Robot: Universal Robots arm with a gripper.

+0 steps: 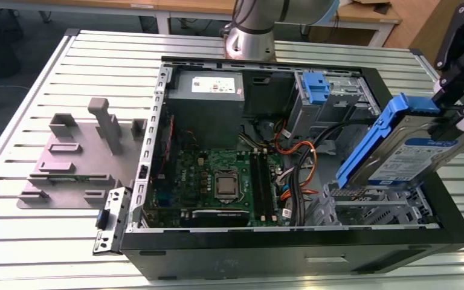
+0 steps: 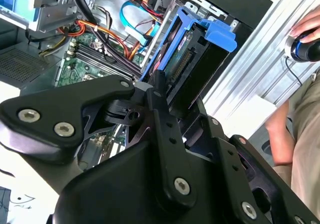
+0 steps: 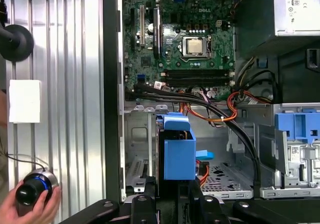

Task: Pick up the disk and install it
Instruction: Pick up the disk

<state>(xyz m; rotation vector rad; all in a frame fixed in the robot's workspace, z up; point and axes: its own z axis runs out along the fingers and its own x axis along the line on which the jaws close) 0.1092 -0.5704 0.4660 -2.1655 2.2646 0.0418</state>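
The hand (image 1: 456, 118), clamped on the disk (image 1: 405, 154), holds it tilted at the exterior view's right, above the lower-right bay (image 1: 369, 208) of the case (image 1: 296, 257); installation is under way, likely needing careful squaring with the bay.

The pincer (image 1: 456, 118) covers one upper corner of the disk (image 1: 409, 152).

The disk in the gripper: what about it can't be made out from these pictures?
Exterior view: the gripper is cut off by the right edge, so its grip on the disk is partly out of frame.
Second wrist view: the gripper's black linkage covers the disk's near end.
First wrist view: the disk shows end-on, label face unseen, and hides part of the drive cage behind it.
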